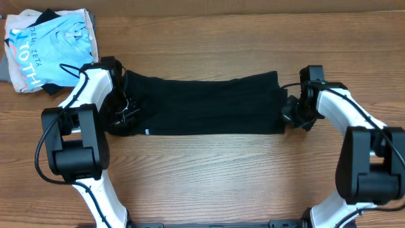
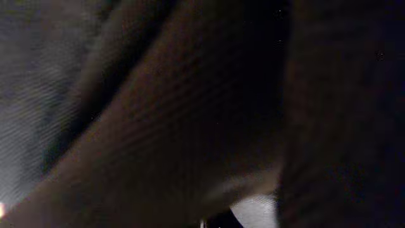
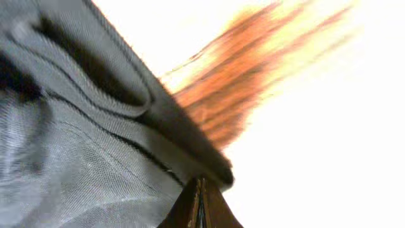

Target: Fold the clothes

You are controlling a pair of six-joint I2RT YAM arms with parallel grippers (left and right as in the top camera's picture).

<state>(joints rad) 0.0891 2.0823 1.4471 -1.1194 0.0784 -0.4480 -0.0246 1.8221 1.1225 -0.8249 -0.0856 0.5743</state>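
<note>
Black T-shirt [image 1: 202, 104] lies as a long folded band across the counter [image 1: 209, 177], with a hand at each end.
The right hand [image 1: 292, 114] is closed, its fingertips [image 3: 190, 212] pinching the shirt's right hem. The left hand [image 1: 125, 113] is closed too and sits on the left end. Dark cloth fills its wrist view, so any grip there cannot be told. A light blue shirt [image 1: 54, 50] lies near the far left corner.

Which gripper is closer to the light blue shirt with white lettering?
Left. The left gripper sits at the end of the black T-shirt beside the light blue shirt; the right gripper is at its opposite end.
</note>
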